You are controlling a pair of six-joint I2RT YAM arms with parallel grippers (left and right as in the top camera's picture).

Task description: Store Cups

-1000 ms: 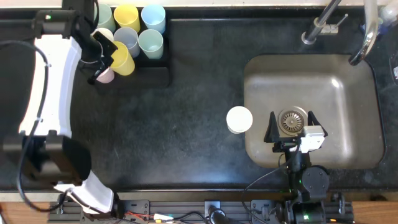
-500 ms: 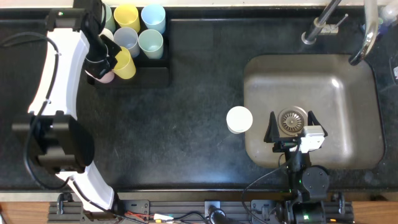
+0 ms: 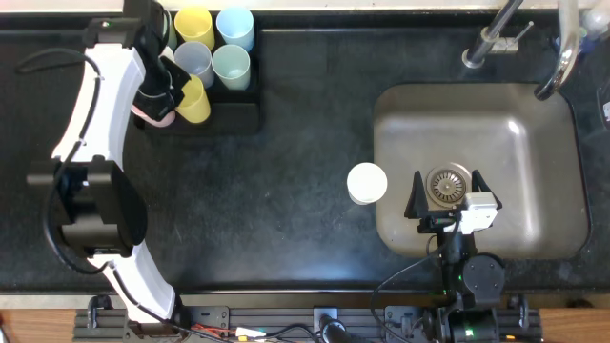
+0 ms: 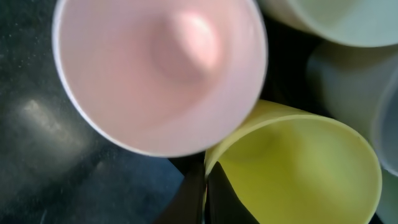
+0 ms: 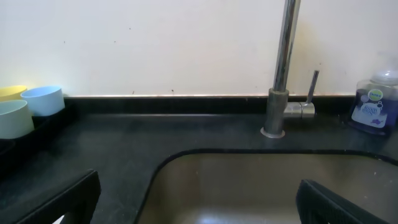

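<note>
A black cup tray point(image 3: 229, 116) stands at the counter's back left with several pastel cups upright in it. My left gripper point(image 3: 174, 84) is over the tray's front left part. It is shut on the rim of a yellow cup point(image 3: 193, 99) point(image 4: 292, 168), with one finger inside and one outside. A pink cup point(image 3: 152, 116) point(image 4: 161, 68) stands touching it on the left. A white cup point(image 3: 367, 183) sits on the counter beside the sink's left edge. My right gripper point(image 3: 448, 195) point(image 5: 199, 214) hangs open and empty over the sink.
The steel sink point(image 3: 534, 124) takes up the right side, with a faucet point(image 3: 491, 38) point(image 5: 283, 68) behind it and a soap bottle point(image 5: 376, 102) at the far right. A blue cup point(image 5: 43, 99) and a pale green cup point(image 5: 12, 118) show at the tray.
The left arm's elbow has swung to the right, and the held yellow cup has shifted slightly over the tray. The right arm and the white cup have not moved.
</note>
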